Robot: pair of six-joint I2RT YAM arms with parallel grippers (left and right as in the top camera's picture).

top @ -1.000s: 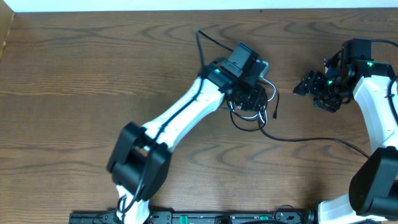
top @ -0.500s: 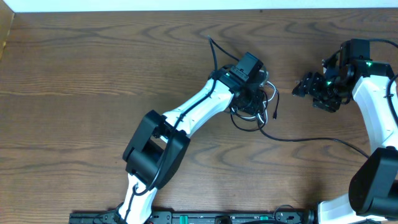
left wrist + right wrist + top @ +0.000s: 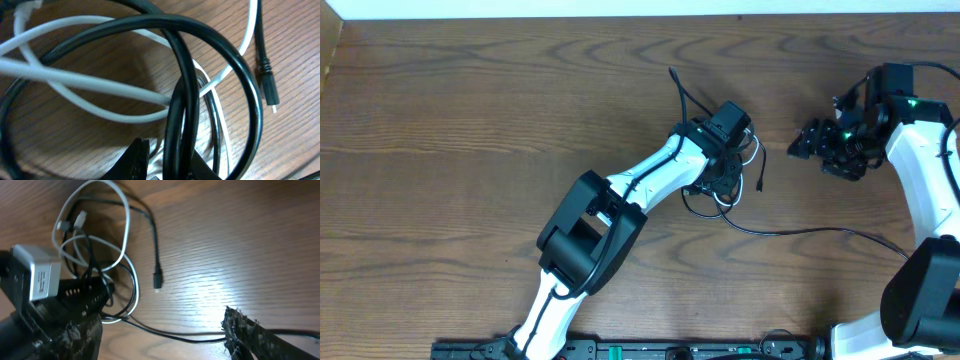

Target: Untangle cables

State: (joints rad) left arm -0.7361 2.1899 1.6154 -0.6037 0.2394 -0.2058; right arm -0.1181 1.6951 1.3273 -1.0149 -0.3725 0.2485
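A tangle of a black cable (image 3: 790,232) and a white cable (image 3: 752,150) lies at the table's middle right. My left gripper (image 3: 724,168) is down on the tangle. In the left wrist view the gripper (image 3: 169,162) is closed narrow on the black cable (image 3: 176,105), which rises between the fingers (image 3: 137,160); white cable loops (image 3: 75,80) cross under it. A black plug (image 3: 267,90) lies free on the wood. My right gripper (image 3: 808,140) hovers open and empty to the tangle's right; its view shows the tangle (image 3: 125,225) and plug (image 3: 157,280).
The black cable's long tail (image 3: 165,335) runs right across the wood toward the right arm's base (image 3: 920,300). The table's back edge meets a white wall (image 3: 620,8). The left arm's silver wrist camera (image 3: 37,277) sits over the tangle.
My left arm has swung right, its elbow moving toward the tangle. The gripper has come down onto the tangle. The black cable's tail has shifted slightly lower. The right arm has barely moved.
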